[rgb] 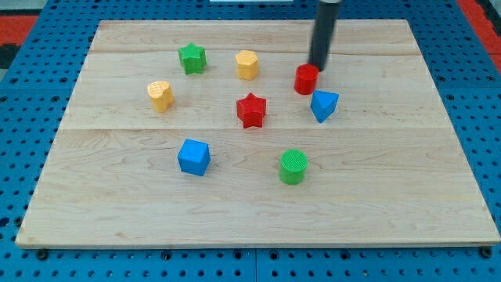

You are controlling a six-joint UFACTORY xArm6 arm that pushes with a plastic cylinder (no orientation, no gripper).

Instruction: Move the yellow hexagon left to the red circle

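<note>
The yellow hexagon (246, 64) sits on the wooden board near the view's top centre. The red circle (306, 79) is a short red cylinder to the hexagon's right, with a clear gap between them. My tip (318, 69) is just behind the red circle's upper right edge, touching or nearly touching it. The dark rod rises from there out of the view's top.
A green star (191, 58) lies left of the hexagon. A yellow block (160, 95) is at the left. A red star (251, 110) is in the middle, a blue block (323, 104) below the red circle, a blue cube (193, 157) and a green cylinder (293, 166) lower down.
</note>
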